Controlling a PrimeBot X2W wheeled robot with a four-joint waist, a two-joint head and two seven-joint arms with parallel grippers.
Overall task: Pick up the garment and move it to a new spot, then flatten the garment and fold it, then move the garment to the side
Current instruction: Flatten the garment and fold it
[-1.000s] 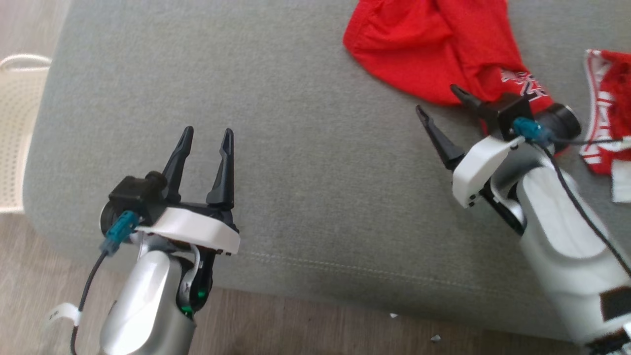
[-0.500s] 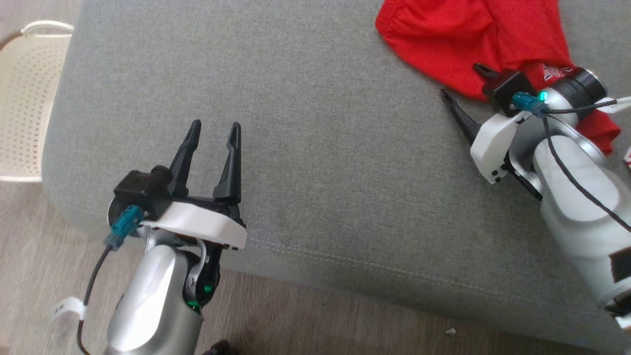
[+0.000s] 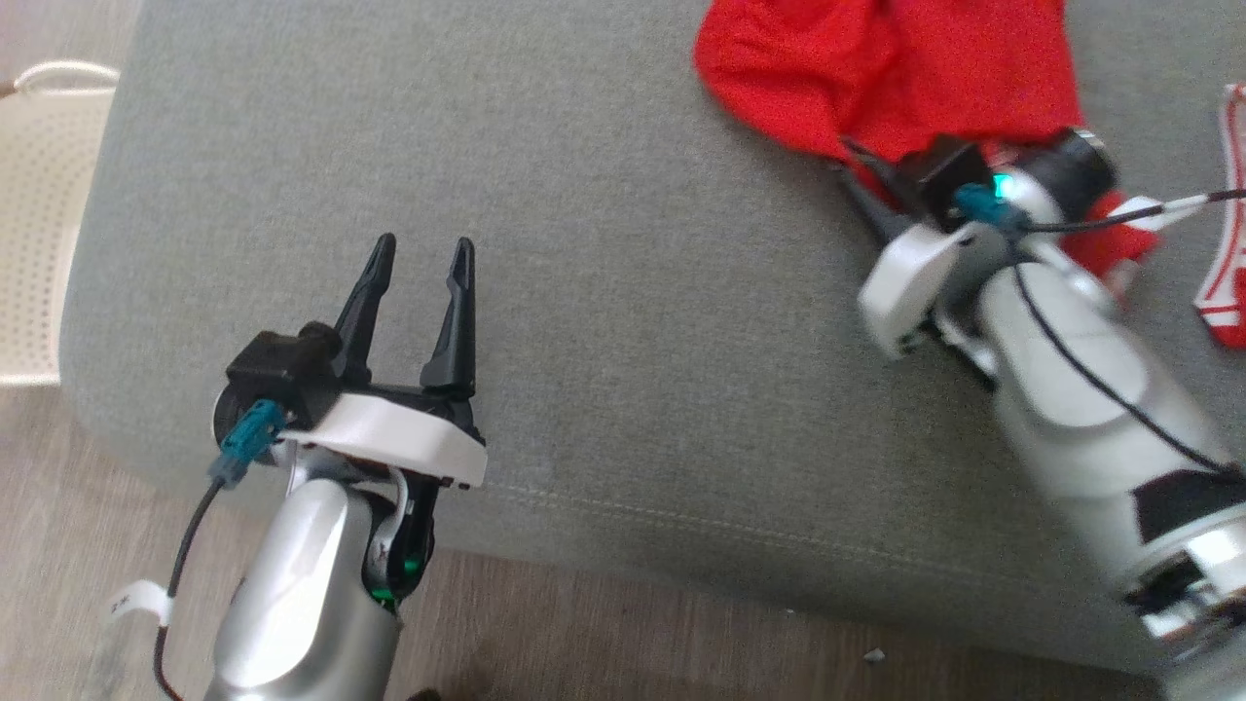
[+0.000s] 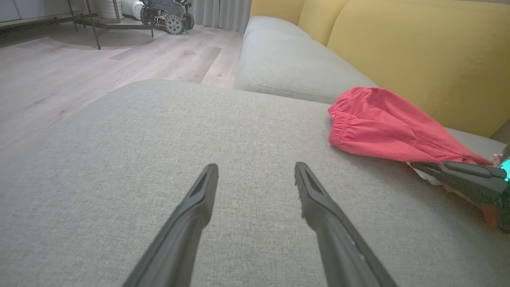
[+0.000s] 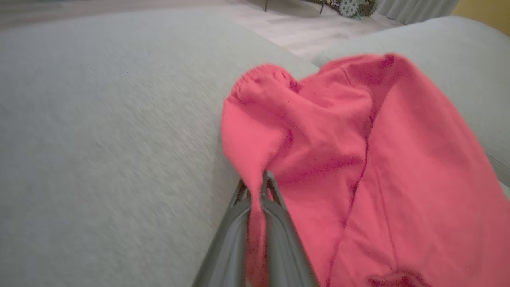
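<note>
The red garment (image 3: 896, 68) lies bunched on the grey sofa cushion (image 3: 604, 292), at 1 o'clock in the head view, its elastic hem turned toward 9 o'clock. The right pincer (image 3: 855, 166) sits at the garment's 6 o'clock edge, clenched on a fold of the red cloth; in the right wrist view its 2 fingers (image 5: 275, 215) press together with fabric between them. The left pincer (image 3: 424, 248) hovers at 9 o'clock over bare cushion, released, its fingers spread and well apart from the garment. A red-and-white cloth (image 3: 1228, 292) lies at 3 o'clock, and a white perforated basket (image 3: 39, 195) stands at 9 o'clock.
</note>
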